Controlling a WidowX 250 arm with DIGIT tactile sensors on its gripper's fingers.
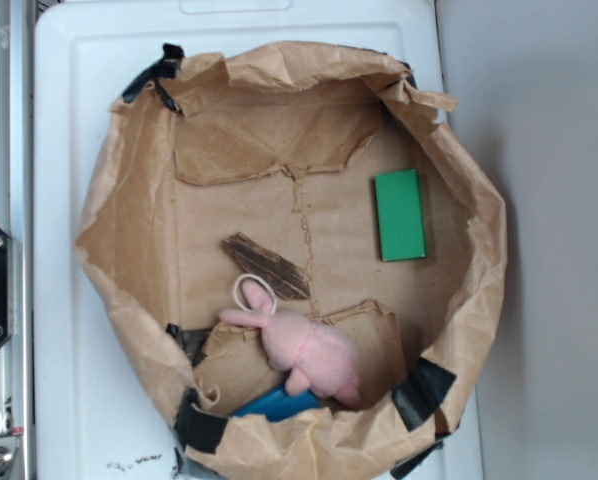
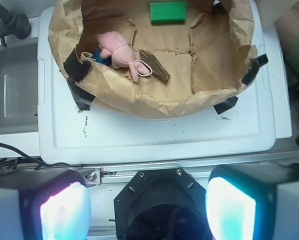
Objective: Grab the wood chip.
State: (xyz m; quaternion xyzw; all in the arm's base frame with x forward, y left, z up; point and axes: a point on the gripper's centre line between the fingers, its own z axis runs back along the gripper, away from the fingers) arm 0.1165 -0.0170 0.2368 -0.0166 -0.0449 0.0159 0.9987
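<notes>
The wood chip [image 1: 265, 266] is a flat dark-brown sliver lying on the floor of a brown paper bag [image 1: 129, 180], just above the pink plush bunny [image 1: 304, 350]. In the wrist view the chip [image 2: 155, 65] lies right of the bunny [image 2: 120, 52]. My gripper [image 2: 147, 210] is open and empty, its two pale fingers [image 2: 64, 212] wide apart at the bottom of the wrist view, high above and well back from the bag. The gripper does not show in the exterior view.
A green rectangular block [image 1: 400, 214] lies at the bag's right; it also shows in the wrist view [image 2: 168, 12]. A blue object [image 1: 277, 404] sits under the bunny. Torn paper flaps [image 1: 364, 325] lie mostly flat inside. The bag rests on a white lid [image 2: 154, 135]. A black base [image 2: 159, 200] is below the gripper.
</notes>
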